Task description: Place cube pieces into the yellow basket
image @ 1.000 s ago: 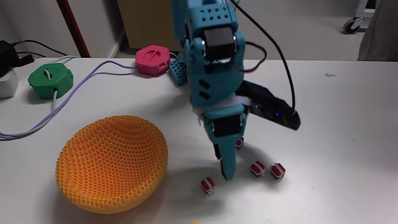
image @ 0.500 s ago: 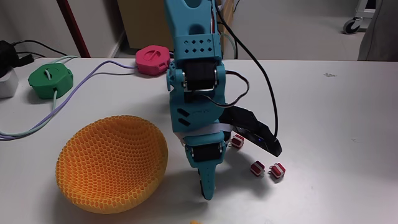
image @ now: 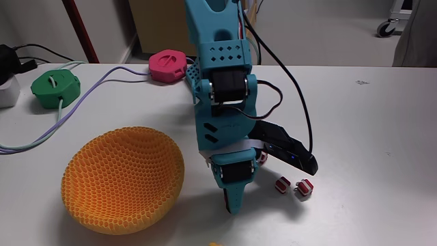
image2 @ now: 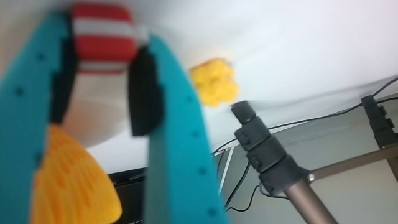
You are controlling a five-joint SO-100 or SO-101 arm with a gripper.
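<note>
In the wrist view a red cube piece with a white band (image2: 102, 36) sits between the teal fingers of my gripper (image2: 102, 59), touching both black pads. In the fixed view the gripper (image: 233, 202) points down onto the table just right of the yellow basket (image: 123, 179), and the arm hides the held cube. Two more red-and-white cube pieces (image: 282, 184) (image: 304, 187) lie to the right, and a third (image: 262, 158) peeks out behind the arm. A yellow flower-shaped piece (image2: 213, 81) lies close by on the table, seen at the fixed view's bottom edge (image: 214, 244). The basket's mesh (image2: 68, 180) fills the wrist view's lower left.
A green puck (image: 55, 88) and a pink puck (image: 168, 65) sit at the back with cables running across the left of the table. A black camera module (image: 293, 152) juts right from the arm. A tripod leg (image2: 277, 168) stands beyond the table edge.
The arm edged left and down onto the cube nearest the basket. In the last half second it shifted slightly right and lifted a little.
</note>
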